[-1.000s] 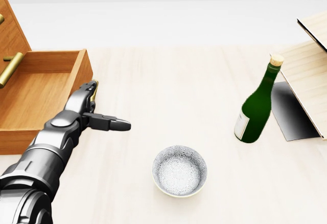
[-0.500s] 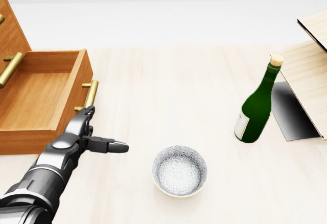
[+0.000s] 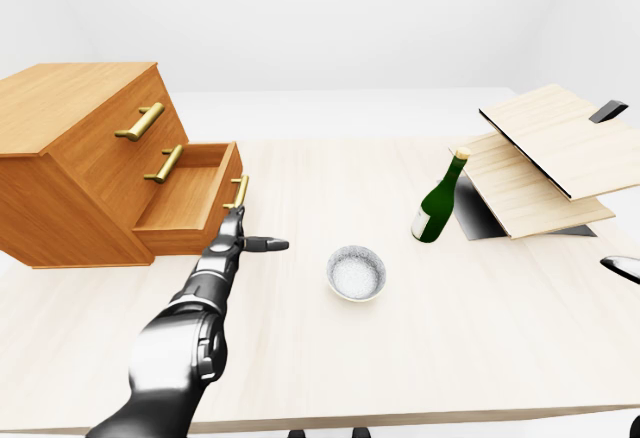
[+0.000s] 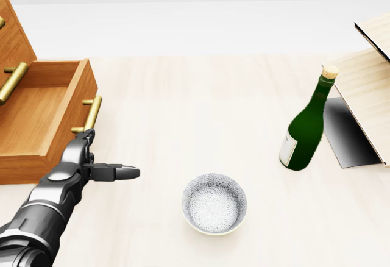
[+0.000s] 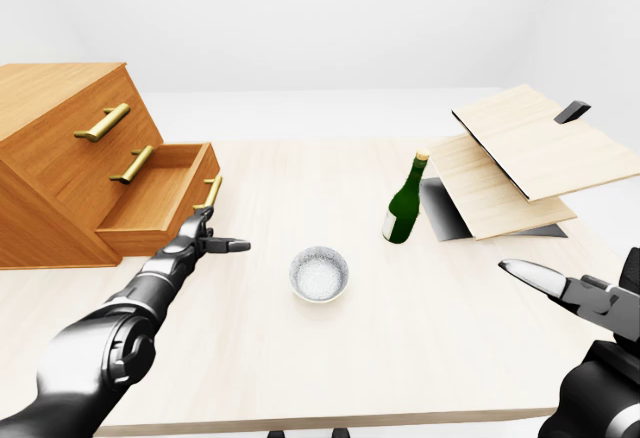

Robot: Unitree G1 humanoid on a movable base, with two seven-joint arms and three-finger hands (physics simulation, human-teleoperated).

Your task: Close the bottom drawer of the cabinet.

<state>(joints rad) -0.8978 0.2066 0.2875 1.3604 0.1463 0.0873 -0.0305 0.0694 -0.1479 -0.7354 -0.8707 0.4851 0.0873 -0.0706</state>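
Note:
A wooden cabinet (image 3: 70,158) stands at the left of the table. Its bottom drawer (image 4: 36,121) is pulled out to the right and has a brass handle (image 4: 91,114) on its face. My left hand (image 4: 106,154) is open. Its upper fingers rest against the drawer's face just below the handle, and one finger points right. My right hand (image 5: 560,288) is open and empty at the lower right of the right-eye view, far from the cabinet.
A patterned white bowl (image 4: 214,203) sits mid-table, right of my left hand. A green corked bottle (image 4: 306,127) stands further right. Beyond it, tilted light wooden boards (image 5: 520,158) lean over a dark block.
The bottom drawer has slid left, further into the cabinet. My left hand has moved left with it, staying at the drawer's face. Bowl and bottle have not moved.

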